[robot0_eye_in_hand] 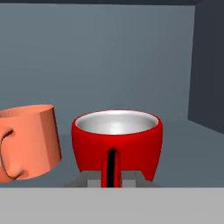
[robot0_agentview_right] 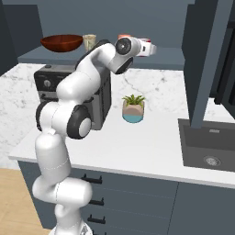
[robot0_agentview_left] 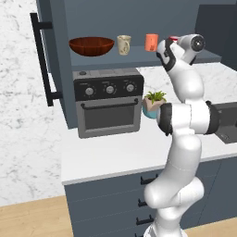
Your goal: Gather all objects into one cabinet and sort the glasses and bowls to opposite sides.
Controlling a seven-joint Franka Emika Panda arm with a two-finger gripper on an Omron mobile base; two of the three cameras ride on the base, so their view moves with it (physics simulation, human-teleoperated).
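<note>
Gloss marks the red cup (robot0_eye_in_hand: 117,146): a short, rounded cup with a pale grey inside and a thin red handle edged in black. The gripper (robot0_eye_in_hand: 113,178) is clenched on that handle, its two dark finger tips pressed in from either side right below the cup's body, so the cup sits directly ahead of the gripper on the cabinet shelf (robot0_agentview_left: 139,59).

Just beside the held cup, to the left as the hand camera looks, stands the coral-orange cup (robot0_eye_in_hand: 30,142), matte and plain, with straight walls and a chunky loop handle turned toward the camera. The two cups are close, but a strip of shelf shows between them.

Farther along the shelf from the gripper, past the orange cup (robot0_agentview_left: 151,42), stands the cream-beige cup (robot0_agentview_left: 123,45), small and faintly patterned. Farthest from the gripper sits the bowl (robot0_agentview_left: 91,46), wide, shallow and reddish-brown with a ribbed, wood-like surface, far broader than any cup.

That makes three cups and one bowl, all in one row inside the dark slate-blue cabinet (robot0_agentview_left: 54,55), whose flat door stands open with a long black bar handle (robot0_agentview_left: 41,60).

Below the gripper, on the white tabletop (robot0_agentview_left: 115,152), are one boxy grey toaster oven (robot0_agentview_left: 109,102) with three round knobs and one potted plant (robot0_agentview_right: 133,108) in a teal-and-tan pot.
</note>
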